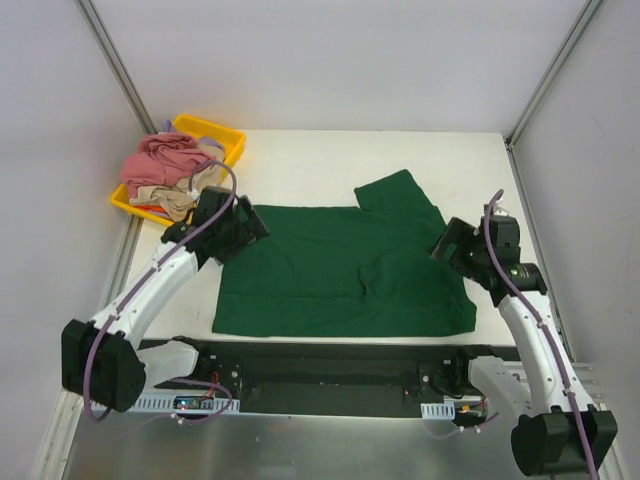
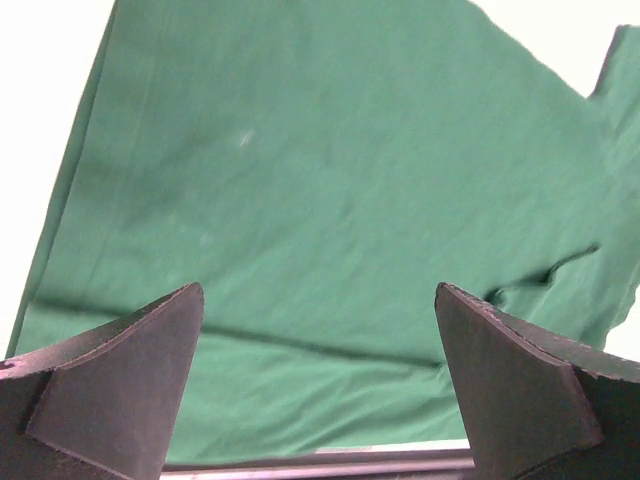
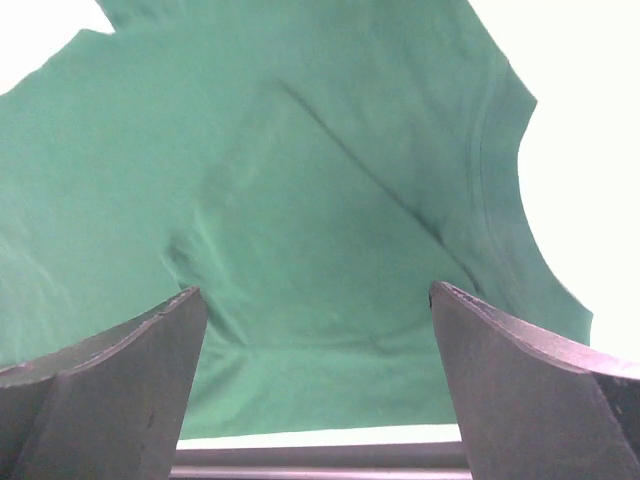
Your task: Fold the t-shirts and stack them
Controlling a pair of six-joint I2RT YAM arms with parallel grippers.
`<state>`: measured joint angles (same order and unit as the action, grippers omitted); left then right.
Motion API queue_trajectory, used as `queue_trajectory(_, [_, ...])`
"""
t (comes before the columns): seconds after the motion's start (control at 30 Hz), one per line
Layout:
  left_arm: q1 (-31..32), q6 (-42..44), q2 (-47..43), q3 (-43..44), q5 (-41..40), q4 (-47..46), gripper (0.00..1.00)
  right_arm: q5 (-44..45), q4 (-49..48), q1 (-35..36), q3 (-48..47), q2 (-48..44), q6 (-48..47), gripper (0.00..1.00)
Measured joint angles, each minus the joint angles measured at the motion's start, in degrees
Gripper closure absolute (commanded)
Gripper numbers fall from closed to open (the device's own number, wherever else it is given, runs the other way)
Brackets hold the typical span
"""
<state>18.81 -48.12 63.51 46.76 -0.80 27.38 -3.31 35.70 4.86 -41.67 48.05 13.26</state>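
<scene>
The dark green t-shirt (image 1: pixel 330 275) lies spread out mostly flat in the middle of the white table (image 1: pixel 330 160), its long edge running along the near side just in front of the arm bases. One short sleeve (image 1: pixel 400 192) juts toward the far right, and a shallow crease shows in the cloth near its middle. The left gripper (image 1: pixel 240 228) hangs over the shirt's left edge; in the left wrist view its jaws are spread wide, with smooth green cloth filling the space beyond them. The right gripper (image 1: pixel 452 246) sits at the shirt's right edge, and its jaws are likewise parted and grasp no cloth — in the right wrist view the fabric below shows a diagonal fold line and a curved stitched edge on the right. Neither gripper's fingertips touch the cloth. At the far left corner of the table, well apart from the green shirt, a shallow yellow tray (image 1: pixel 228 132) holds the dusty pink t-shirt (image 1: pixel 160 160), bunched up, with the beige t-shirt (image 1: pixel 178 200) crumpled beside it at the tray's near edge.
</scene>
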Motion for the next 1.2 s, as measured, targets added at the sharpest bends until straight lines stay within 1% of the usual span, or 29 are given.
queue_trajectory(0.03, [0.0, 1.3, 2.7, 4.3, -1.5, 0.3, 0.01, 0.8, -1.4, 0.0, -1.3, 0.6, 0.0, 0.04])
queue_trajectory(0.1, [-0.2, 2.9, 7.3, 9.9, -3.5, 0.7, 0.01, 3.1, -4.6, 0.0, -3.8, 3.1, -0.3, 0.04])
queue_trajectory(0.13, [-0.2, 4.0, 10.7, 13.6, -4.8, 1.0, 0.04, 4.2, -6.2, -0.1, -5.2, 5.1, -0.7, 0.04])
queue_trajectory(0.23, [-1.7, 6.7, 22.3, 25.8, -7.4, 2.6, 0.07, 6.2, -9.5, -0.2, -11.3, 13.9, -2.4, 0.04])
queue_trajectory(0.33, [-3.6, 8.3, 33.0, 36.5, -10.7, 5.0, 0.13, 7.3, -12.0, -0.3, -17.8, 22.4, -4.7, 0.04])
queue_trajectory(0.47, [-5.5, 9.5, 45.7, 48.2, -15.6, 10.3, 0.21, 8.0, -15.3, -0.3, -25.1, 31.9, -7.6, 0.04])
queue_trajectory(0.53, [-6.2, 10.0, 50.3, 51.8, -17.1, 12.4, 0.26, 8.0, -16.2, -0.3, -26.8, 34.8, -8.3, 0.04])
queue_trajectory(0.6, [-6.6, 10.1, 54.2, 54.6, -17.8, 14.1, 0.32, 8.1, -16.9, -0.3, -28.5, 37.7, -9.0, 0.04])
queue_trajectory(0.7, [-7.3, 9.9, 57.9, 56.3, -17.9, 15.7, 0.39, 7.9, -17.3, -0.3, -29.7, 41.2, -10.1, 0.04])
queue_trajectory(0.83, [-7.7, 9.7, 60.6, 57.4, -17.9, 16.9, 0.44, 7.5, -17.4, -0.3, -30.1, 43.9, -11.3, 0.04])
queue_trajectory(0.97, [-8.0, 8.9, 61.9, 58.0, -18.9, 17.5, 0.54, 7.1, -17.5, -0.3, -30.1, 44.7, -12.7, 0.04])
queue_trajectory(1.07, [-8.0, 8.2, 62.7, 58.1, -19.6, 17.6, 0.57, 6.7, -17.7, -0.3, -30.1, 45.1, -13.5, 0.04])
queue_trajectory(1.2, [-8.0, 7.3, 64.2, 58.4, -20.8, 17.5, 0.60, 5.6, -18.0, -0.3, -30.9, 46.5, -14.4, 0.04])
